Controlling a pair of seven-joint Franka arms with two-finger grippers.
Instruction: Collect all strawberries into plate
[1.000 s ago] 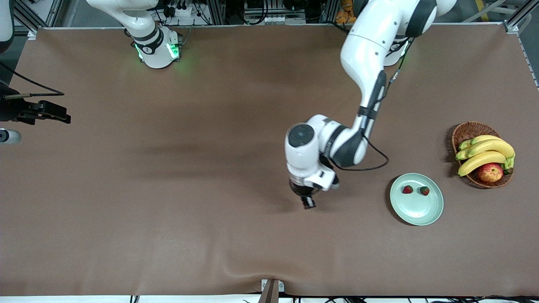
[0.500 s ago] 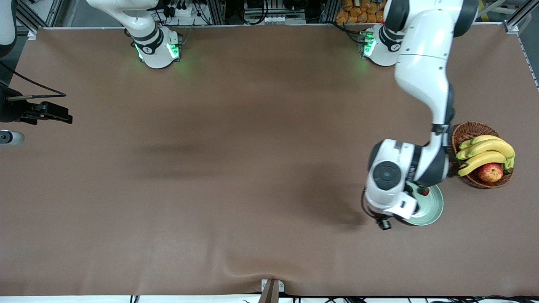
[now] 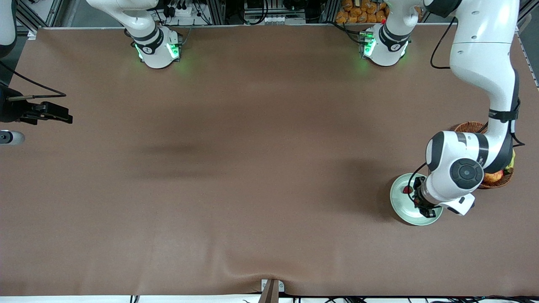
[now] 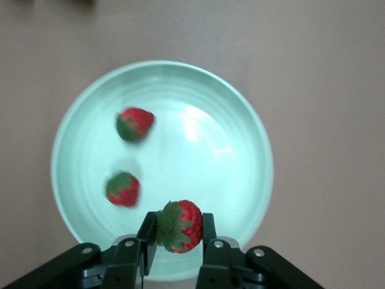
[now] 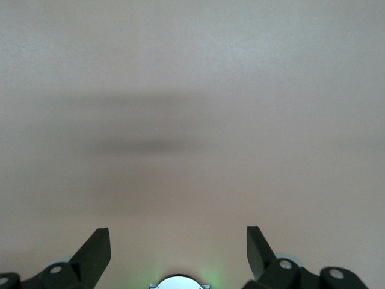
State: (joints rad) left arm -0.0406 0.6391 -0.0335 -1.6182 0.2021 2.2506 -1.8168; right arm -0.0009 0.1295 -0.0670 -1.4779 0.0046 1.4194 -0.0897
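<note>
The pale mint-green plate lies near the left arm's end of the table, beside the basket. My left gripper hangs over the plate and is shut on a strawberry, held between the fingers above the plate's rim. Two more strawberries lie in the plate; one shows in the front view, the other is hidden under the arm. My right gripper waits open and empty over bare table at the right arm's end.
The brown wicker basket with fruit stands beside the plate, mostly covered by my left arm. The brown table mat has a raised wrinkle near the front edge.
My left arm has swung from the table's middle toward the left arm's end, carrying the strawberry, and now hangs over the plate. The right arm has not moved.
</note>
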